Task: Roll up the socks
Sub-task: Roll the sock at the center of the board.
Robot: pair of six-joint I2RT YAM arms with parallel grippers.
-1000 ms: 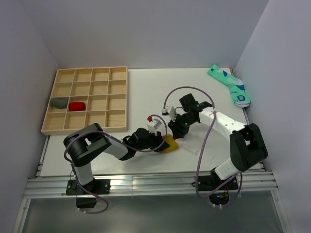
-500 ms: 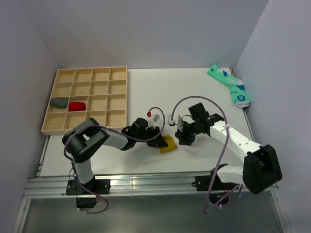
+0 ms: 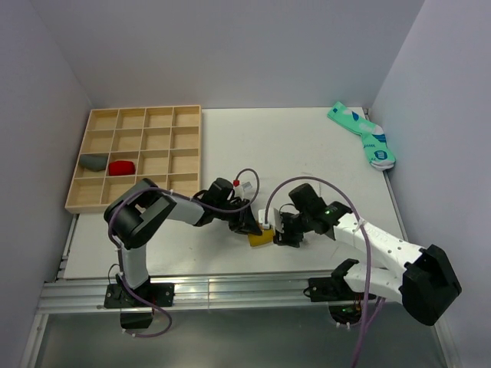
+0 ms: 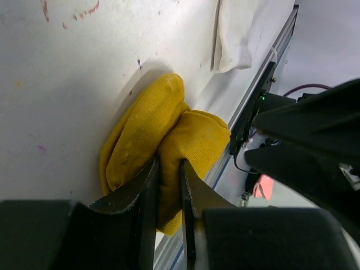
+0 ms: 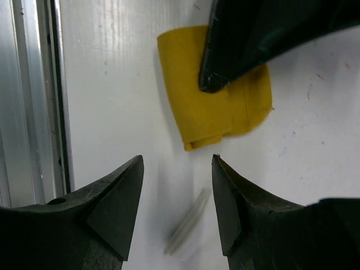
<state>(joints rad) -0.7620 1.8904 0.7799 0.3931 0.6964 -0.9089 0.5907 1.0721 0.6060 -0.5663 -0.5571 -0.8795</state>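
Observation:
The mustard-yellow sock point(image 3: 261, 238) lies folded into a bundle near the table's front edge. My left gripper point(image 3: 250, 224) is shut on it; in the left wrist view its jaws point(image 4: 169, 164) pinch a fold of the yellow fabric point(image 4: 146, 129). My right gripper point(image 3: 281, 231) hovers just to the right of the sock, open. In the right wrist view the gripper point(image 5: 177, 166) holds nothing, with the yellow sock point(image 5: 194, 112) just ahead of it. The white sock point(image 4: 233, 34) lies flat beyond the yellow one; in the top view the right arm hides it.
A wooden compartment tray point(image 3: 134, 207) sits at the back left with a grey bundle point(image 3: 94, 162) and a red bundle point(image 3: 121, 167) in it. Teal patterned socks point(image 3: 362, 136) lie at the back right. The aluminium rail point(image 3: 230, 295) runs along the near edge.
My right gripper has come nearer, down beside the yellow sock, and its jaws have spread wider. The left gripper has shifted slightly, still gripping the yellow sock.

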